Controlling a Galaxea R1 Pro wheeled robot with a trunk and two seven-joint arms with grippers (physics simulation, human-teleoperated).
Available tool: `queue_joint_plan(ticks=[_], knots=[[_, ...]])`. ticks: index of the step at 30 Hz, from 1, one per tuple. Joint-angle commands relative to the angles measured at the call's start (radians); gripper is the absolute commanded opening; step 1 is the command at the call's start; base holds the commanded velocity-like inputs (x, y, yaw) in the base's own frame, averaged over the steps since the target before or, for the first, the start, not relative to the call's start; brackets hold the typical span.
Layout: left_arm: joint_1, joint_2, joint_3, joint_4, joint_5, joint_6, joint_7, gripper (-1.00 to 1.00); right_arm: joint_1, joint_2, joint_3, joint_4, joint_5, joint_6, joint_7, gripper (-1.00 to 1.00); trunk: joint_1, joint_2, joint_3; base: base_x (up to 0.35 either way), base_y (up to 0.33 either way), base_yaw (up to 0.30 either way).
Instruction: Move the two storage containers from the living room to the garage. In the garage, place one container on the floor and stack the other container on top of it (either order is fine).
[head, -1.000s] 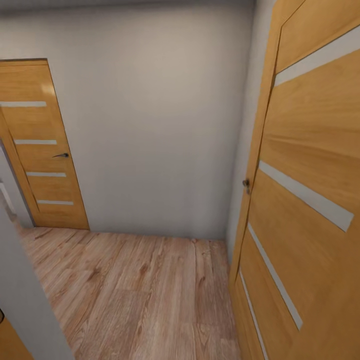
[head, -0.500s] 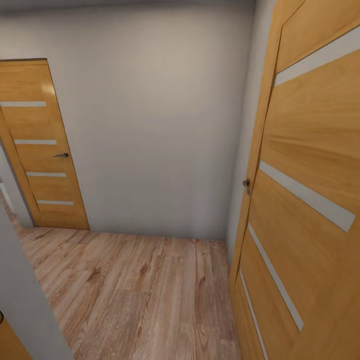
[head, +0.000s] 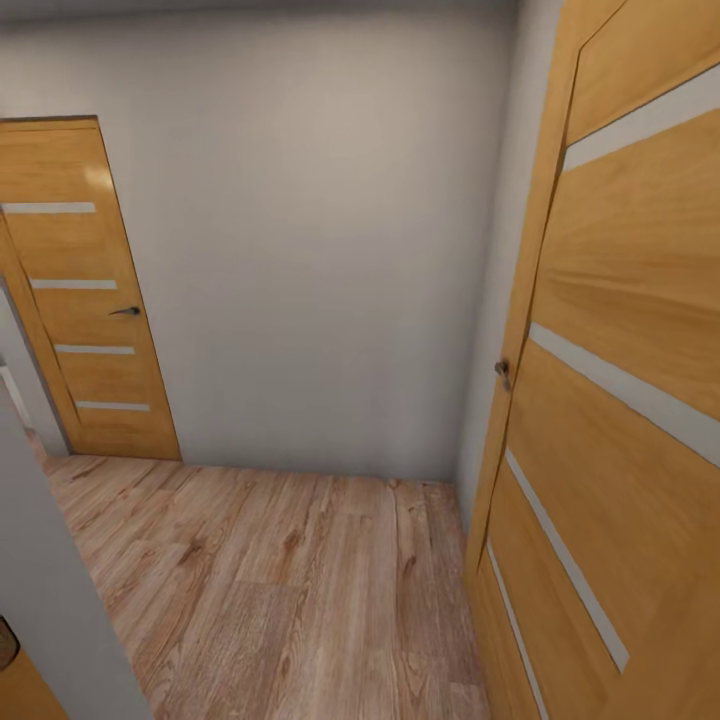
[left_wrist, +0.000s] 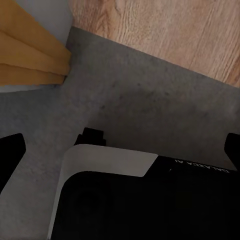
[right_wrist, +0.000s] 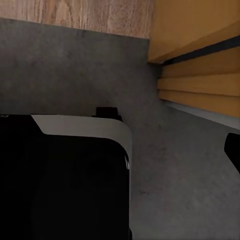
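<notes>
Two doors, no bins

Two wooden doors flank a grey wall (head: 320, 250): the far door (head: 85, 290) left of it, the near door (head: 620, 400) right. Plank floor (head: 290, 590) lies below. Concrete floor (left_wrist: 150, 100) lies under both wrists. Tool spread: cannot tell.

Under you, both wrist cameras look down on the floor (left_wrist: 150, 100), the dark grey, rough, speckled concrete of the garage. In the left wrist view it meets light wood planks along a straight edge, and a slatted wooden door (left_wrist: 30, 60) stands at its border beside a patch of white wall. In the right wrist view the same concrete (right_wrist: 190, 170) runs up to a plank strip and to slatted wood (right_wrist: 200, 80). Your head camera faces light wood-plank flooring (head: 280, 580), a plain pale wall, and two wooden doors with pale horizontal strips.
</notes>
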Motion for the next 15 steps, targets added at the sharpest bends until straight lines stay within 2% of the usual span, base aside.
queue_joint_plan(ticks=[1,6,15], knots=[[-0.001,0.000,0.002,0.000,0.007,0.000,-0.003,1.00,-0.001,0.000,0.008,0.003,-0.007,-0.005,-0.002,1.00,0.000,-0.001,-0.001,0.003,0.006,0.000],[-0.001,0.000,0.001,0.000,0.006,0.000,-0.003,1.00,-0.001,0.001,0.008,0.003,-0.007,-0.005,-0.002,1.00,0.000,-0.001,-0.001,0.037,0.002,0.000],[-0.001,0.000,0.002,0.000,0.006,0.002,-0.003,1.00,-0.001,0.001,0.008,0.003,-0.007,-0.005,-0.002,1.00,0.000,-0.001,-0.001,0.294,0.000,0.000]])
